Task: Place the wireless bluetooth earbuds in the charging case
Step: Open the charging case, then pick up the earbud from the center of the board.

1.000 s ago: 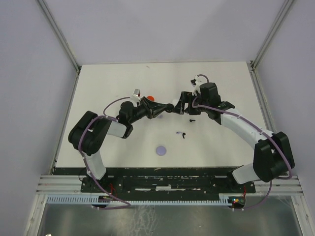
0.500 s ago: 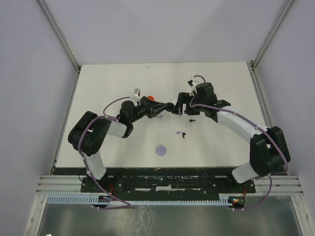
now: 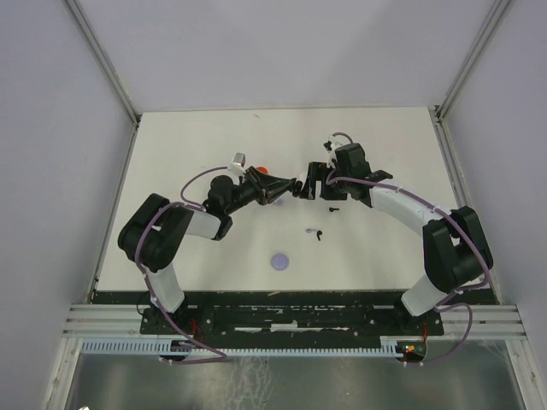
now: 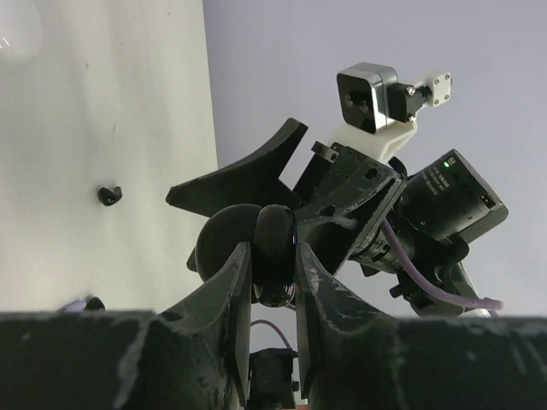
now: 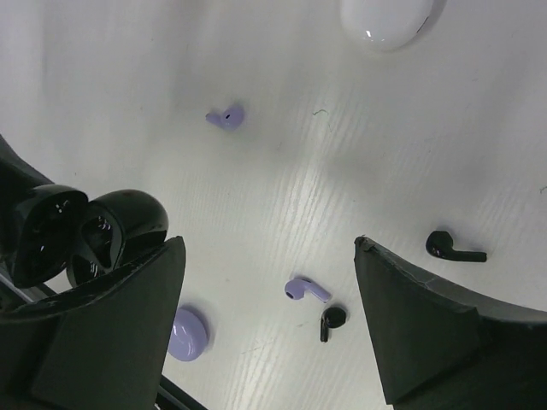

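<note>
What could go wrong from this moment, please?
1. The left gripper holds the open black case by a narrow pinch; a push from the right gripper, open close beside it, might twist it loose.
2. A black earbud lies right beside a lavender earbud, so a grab may catch both.

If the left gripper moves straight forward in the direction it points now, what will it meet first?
Probably the right gripper, standing open just ahead. The black charging case held by the left gripper would touch it first; the gap between them is unclear.
</note>
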